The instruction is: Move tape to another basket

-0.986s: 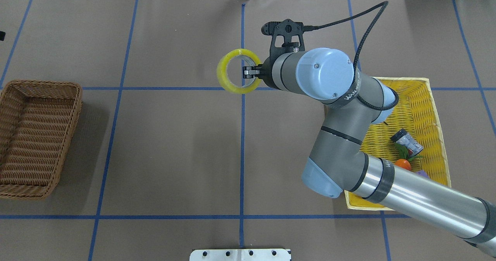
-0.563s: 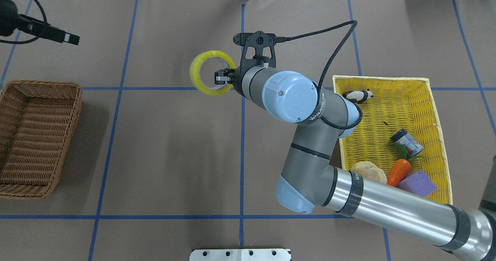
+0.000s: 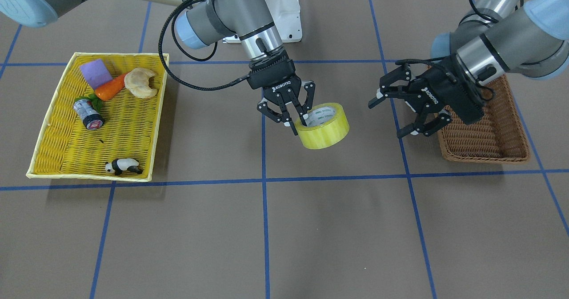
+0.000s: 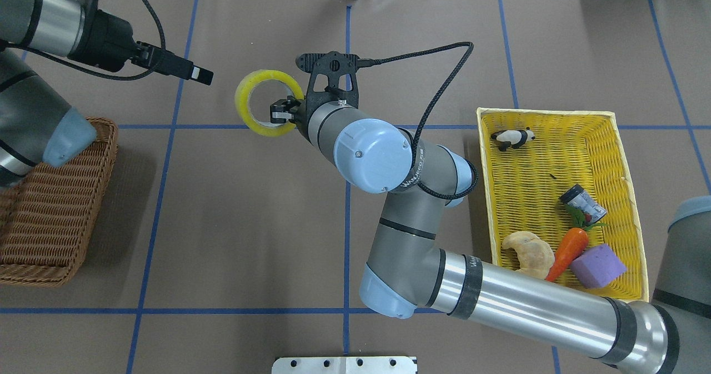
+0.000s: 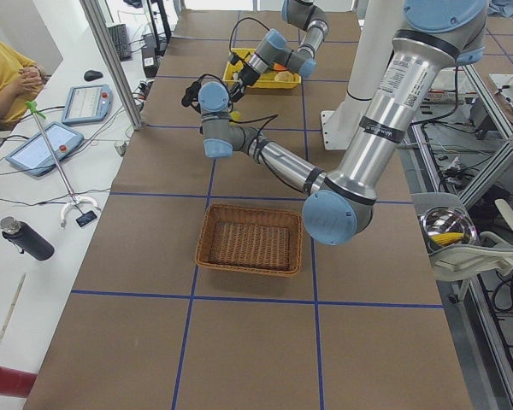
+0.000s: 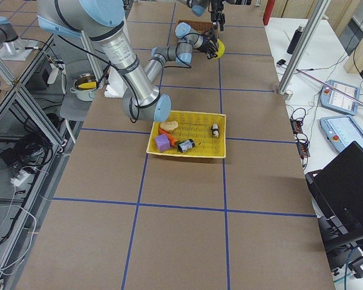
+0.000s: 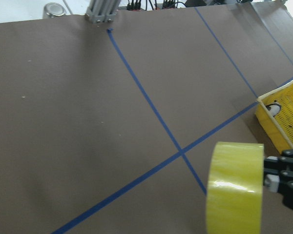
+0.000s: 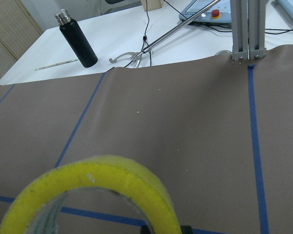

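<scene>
My right gripper (image 3: 301, 125) is shut on the wall of the yellow tape roll (image 3: 322, 125), one finger inside the white core, and holds it above the table left of centre (image 4: 265, 103). My left gripper (image 3: 386, 119) is open and empty, a short way from the tape and pointing at it; it also shows in the overhead view (image 4: 203, 76). The left wrist view shows the tape (image 7: 234, 187) edge-on, the right wrist view shows it close up (image 8: 95, 192). The dark brown wicker basket (image 4: 50, 213) stands empty at the table's left end, partly under my left arm.
A yellow woven basket (image 4: 611, 140) at the right holds a toy panda (image 4: 514, 138), a small can (image 4: 583, 204), a carrot (image 4: 569, 248), a purple block (image 4: 598, 265) and a bread roll (image 4: 527, 250). Blue tape lines grid the brown table.
My right arm has carried the tape further left across the table. My left arm has come into view from the left, its open gripper now close to the tape.
</scene>
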`<action>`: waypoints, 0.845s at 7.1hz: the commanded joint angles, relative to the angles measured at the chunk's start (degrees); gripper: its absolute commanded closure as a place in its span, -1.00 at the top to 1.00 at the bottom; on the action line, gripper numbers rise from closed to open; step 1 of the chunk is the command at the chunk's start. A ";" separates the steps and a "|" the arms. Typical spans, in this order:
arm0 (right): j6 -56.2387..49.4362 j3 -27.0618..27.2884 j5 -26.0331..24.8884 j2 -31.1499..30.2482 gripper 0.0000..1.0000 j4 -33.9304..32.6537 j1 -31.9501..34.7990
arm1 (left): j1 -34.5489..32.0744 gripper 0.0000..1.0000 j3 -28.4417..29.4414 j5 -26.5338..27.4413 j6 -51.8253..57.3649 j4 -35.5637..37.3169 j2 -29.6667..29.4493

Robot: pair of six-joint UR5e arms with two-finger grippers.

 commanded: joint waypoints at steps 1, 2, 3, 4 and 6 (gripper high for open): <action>-0.07 -0.57 -0.18 0.36 -1.00 3.01 -0.32 | 1.80 0.98 -0.01 -0.01 -0.71 -1.23 -0.90; -0.15 -0.57 -0.18 0.27 -1.00 4.93 -0.50 | 2.07 0.98 -0.01 -0.01 -0.71 -1.32 -0.91; -0.33 -0.57 -0.18 0.19 -1.00 6.87 -0.76 | 2.51 0.98 0.08 -0.10 -0.79 -2.63 -0.91; -0.42 -0.57 -0.26 0.10 -1.00 7.15 -1.03 | 3.12 0.98 0.08 -0.10 -0.80 -2.82 -0.91; -0.51 -0.57 -0.26 0.10 -1.00 7.24 -1.20 | 3.39 0.96 0.08 -0.10 -0.80 -2.91 -0.91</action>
